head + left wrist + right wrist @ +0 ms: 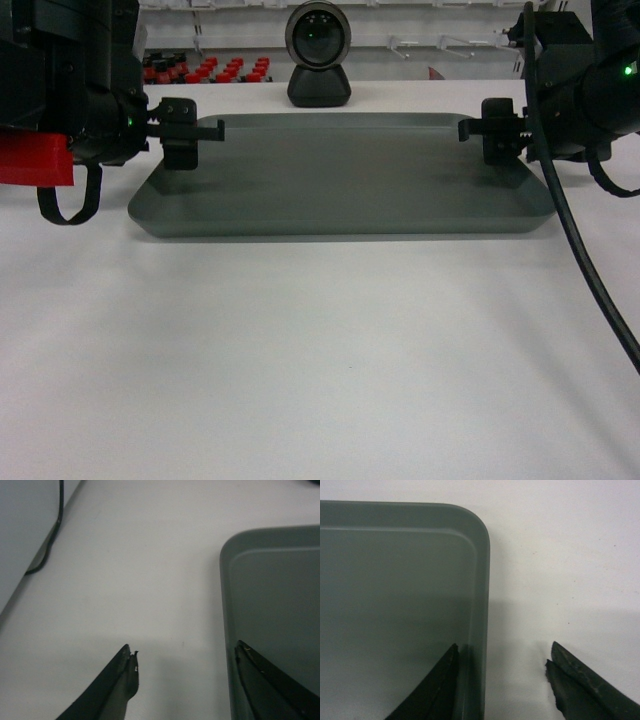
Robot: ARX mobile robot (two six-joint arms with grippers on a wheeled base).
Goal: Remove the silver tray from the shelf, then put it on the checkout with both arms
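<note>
**Fingers spread at both ends of the tray**

Fingers of the left gripper (190,132) and right gripper (487,130) sit at opposite short ends of the silver tray (340,180), which lies flat on the white table (320,360), likely just set down.

Left wrist: fingers (117,685) spread, straddling the tray's rim.

Right wrist: fingers (437,690) likewise spread astride the rim, gripping nothing.
</note>
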